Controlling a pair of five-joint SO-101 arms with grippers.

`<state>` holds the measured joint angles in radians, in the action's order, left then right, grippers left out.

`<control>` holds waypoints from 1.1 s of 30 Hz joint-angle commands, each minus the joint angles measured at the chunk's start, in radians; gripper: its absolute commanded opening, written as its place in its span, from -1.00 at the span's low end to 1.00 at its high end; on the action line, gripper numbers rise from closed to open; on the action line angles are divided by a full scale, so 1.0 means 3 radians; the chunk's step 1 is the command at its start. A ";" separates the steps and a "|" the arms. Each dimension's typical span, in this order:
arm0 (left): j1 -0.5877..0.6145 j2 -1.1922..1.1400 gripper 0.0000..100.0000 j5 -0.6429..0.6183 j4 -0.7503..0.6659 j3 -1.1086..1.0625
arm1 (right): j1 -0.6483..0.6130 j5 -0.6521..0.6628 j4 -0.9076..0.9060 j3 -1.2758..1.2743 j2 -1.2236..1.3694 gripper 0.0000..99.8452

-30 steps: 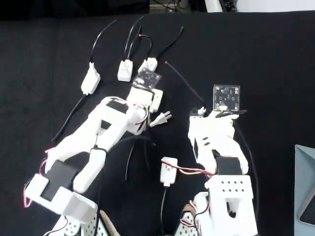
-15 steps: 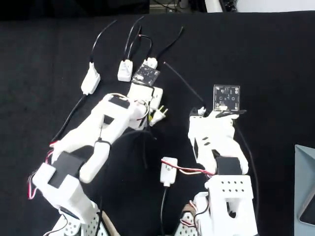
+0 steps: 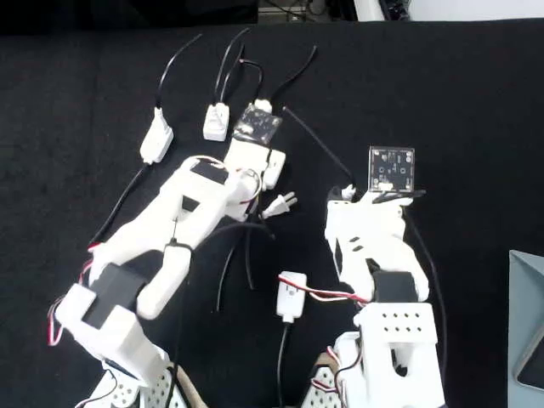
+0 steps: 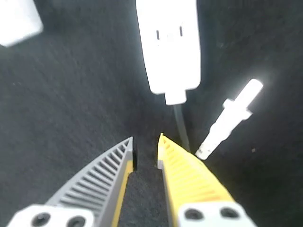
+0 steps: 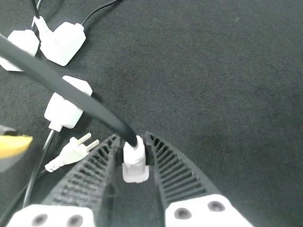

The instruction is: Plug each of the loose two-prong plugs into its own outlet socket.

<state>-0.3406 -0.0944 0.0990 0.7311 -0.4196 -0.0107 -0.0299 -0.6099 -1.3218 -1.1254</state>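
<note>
Seen from above, the loose plug [image 3: 279, 205] lies flat on the black table [image 3: 476, 93], a little toward 10 o'clock of the centre; its prongs point toward 2 o'clock and sit in no socket. The nearest socket [image 3: 272, 166] lies just beside it at 12 o'clock, not touching it, with its cord [image 4: 180, 123] trailing toward 6 o'clock. The left arm [image 3: 183, 212] stretches in from 7 o'clock and ends over this pair. The left gripper [image 4: 146, 139] hangs low over that cord; its grey and yellow fingers [image 4: 182, 170] stand a narrow gap apart with nothing between them; the socket's two slots face up straight ahead of the tips, and the loose plug lies off the yellow finger's side.

The right gripper [image 5: 132, 137] sits near the loose plug, at 3 o'clock of it; its dark ribbed fingers are drawn in narrowly on the gripped plug [image 5: 135, 165], a white body held between them with its prongs hidden; a black cord [image 3: 314, 144] leaves it toward 11 o'clock.

A left socket [image 3: 157, 136] lies at 10 o'clock of the table; a middle socket [image 3: 217, 121] lies between it and the left arm's wrist; a low socket [image 3: 291, 297] lies at 6 o'clock between the two arm bases; each has its own cord and the left one shows a plug in it.
</note>
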 commanded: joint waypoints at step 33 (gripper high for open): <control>-0.0013 0.0696 -0.95 0.0225 0.0803 0.0176 | 0.0036 0.0026 0.0056 0.0038 0.0028 -0.97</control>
<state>-0.3406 -0.0146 0.1174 0.9045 -0.3767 -0.0107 -0.0299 -0.6099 -1.3218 -1.1254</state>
